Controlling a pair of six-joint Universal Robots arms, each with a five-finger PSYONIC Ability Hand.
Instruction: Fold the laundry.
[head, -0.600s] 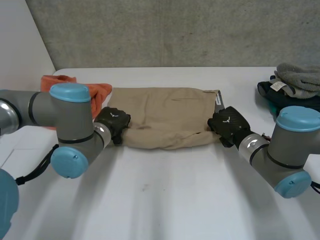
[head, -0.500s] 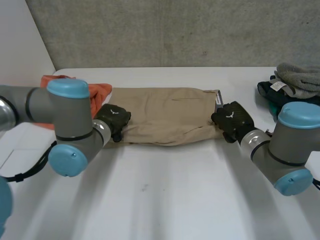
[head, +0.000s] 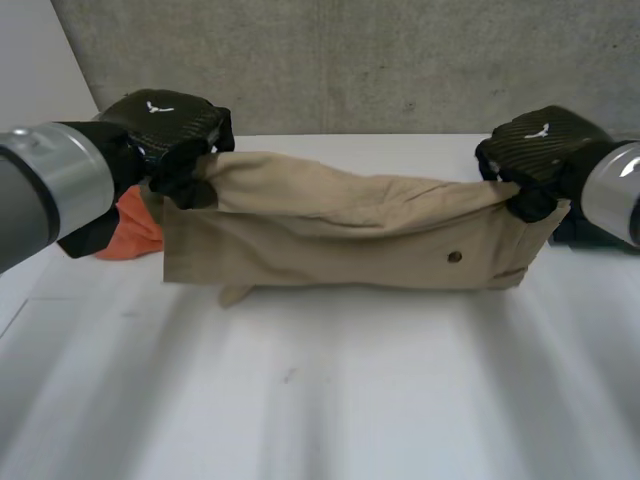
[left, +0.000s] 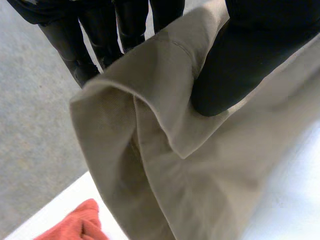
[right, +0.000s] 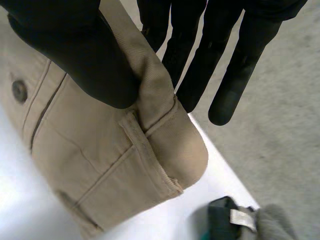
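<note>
A: Left robot hand (head: 165, 122)?
B: Upper left of frame. Clamped on the tan trousers (head: 350, 245) at their left end: thumb (left: 235, 70) on the near side of a folded edge, fingers (left: 100, 45) behind the cloth.
A: Right robot hand (head: 545, 140)?
B: Upper right, same grip. Thumb in front, fingers behind, pinching the trousers' right end near the button (right: 19, 91).
A: Trousers overall?
B: Stretched betw. both hands across mid-frame. Top edge held up, lower edge hanging above the table (head: 350, 400).
A: Anything else?
B: Orange cloth (head: 135, 228) on the table at left, partly behind the trousers. Dark and grey pile (right: 240, 220) beyond the right end, per rt wrist view.
</note>
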